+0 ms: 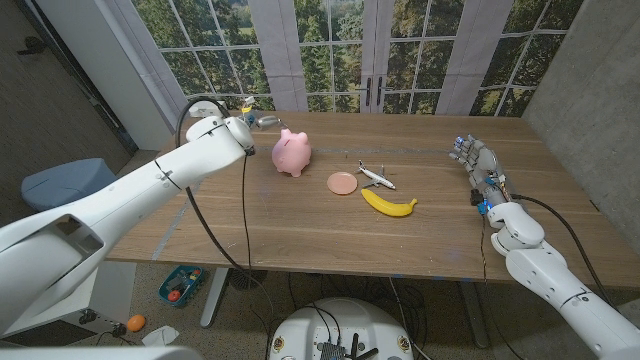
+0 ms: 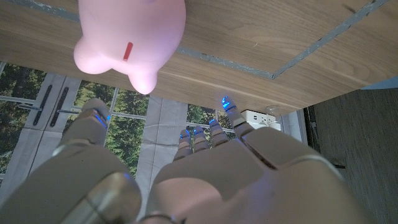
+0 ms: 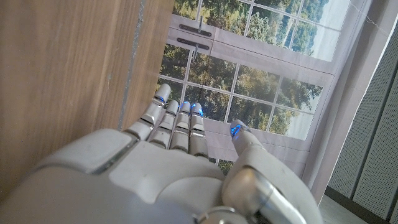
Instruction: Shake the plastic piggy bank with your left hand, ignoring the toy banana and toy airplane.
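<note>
Lying nearest the table's front edge among the objects, the toy banana [image 1: 389,205] curves with its ends turned up toward the far side; just behind it stands the toy airplane [image 1: 376,177], close to but apart from a small round pink disc [image 1: 342,183] at its left. At the robot's right, the right hand [image 1: 478,166] is near the table's [image 1: 300,235] side edge, well apart from every object, its fingers [image 3: 178,124] extended and slightly spread with nothing between them. Farther back and to the left, the plastic piggy bank [image 1: 291,153] stands upright on the wood, pink, with a red slot visible in the left wrist view [image 2: 127,38]. The left hand [image 1: 262,119] hovers just beside the bank, at its far left, not clearly touching it; its fingers [image 2: 199,138] are apart and hold nothing. Tall windows [image 1: 330,50] with trees beyond close the background.
</note>
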